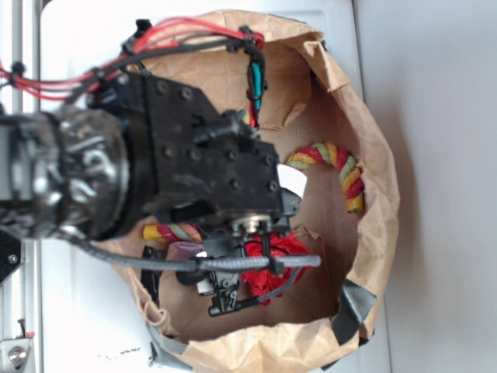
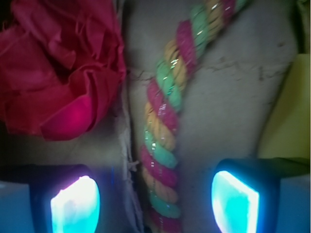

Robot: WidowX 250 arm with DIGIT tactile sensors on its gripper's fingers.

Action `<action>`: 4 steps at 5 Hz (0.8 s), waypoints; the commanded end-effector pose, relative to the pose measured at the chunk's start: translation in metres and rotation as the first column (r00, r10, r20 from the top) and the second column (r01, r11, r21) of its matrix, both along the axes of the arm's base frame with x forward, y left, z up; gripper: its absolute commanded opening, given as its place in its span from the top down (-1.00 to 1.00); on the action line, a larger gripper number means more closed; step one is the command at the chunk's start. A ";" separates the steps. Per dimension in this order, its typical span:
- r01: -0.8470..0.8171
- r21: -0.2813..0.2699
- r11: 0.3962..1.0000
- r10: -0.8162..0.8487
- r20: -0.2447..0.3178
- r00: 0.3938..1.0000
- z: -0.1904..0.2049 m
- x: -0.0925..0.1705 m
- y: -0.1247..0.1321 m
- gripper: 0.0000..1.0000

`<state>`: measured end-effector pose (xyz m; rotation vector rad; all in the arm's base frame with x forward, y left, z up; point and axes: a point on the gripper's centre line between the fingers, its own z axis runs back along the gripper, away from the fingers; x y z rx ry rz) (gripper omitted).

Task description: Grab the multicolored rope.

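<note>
The multicolored rope point(image 2: 167, 126), twisted from red, yellow and light green strands, runs up the middle of the wrist view over the brown paper floor. My gripper point(image 2: 155, 206) is open and straddles it, one glowing fingertip point(image 2: 75, 208) to its left and the other point(image 2: 235, 201) to its right, neither touching it. From outside, the rope curves along the bag's right side point(image 1: 335, 165) and shows again at the left point(image 1: 172, 231), passing under my black arm point(image 1: 194, 155), which hides the fingers there.
A red ball of cloth point(image 2: 58, 73) lies just left of the rope, also seen under the arm point(image 1: 276, 264). A yellow sponge point(image 2: 290, 116) sits at the right edge. A rolled-down brown paper bag wall point(image 1: 380, 202) rings everything.
</note>
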<state>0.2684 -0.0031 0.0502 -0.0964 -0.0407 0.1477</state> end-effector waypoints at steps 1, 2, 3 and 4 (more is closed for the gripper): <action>0.012 0.027 1.000 -0.013 0.032 0.999 0.003 0.009 0.009 -1.00; 0.028 0.045 0.999 -0.029 0.012 1.000 0.003 0.008 0.009 -1.00; 0.038 0.054 0.998 -0.038 -0.001 0.999 0.006 0.006 0.009 -1.00; 0.044 0.045 0.998 -0.044 0.003 0.999 0.005 0.008 0.008 -1.00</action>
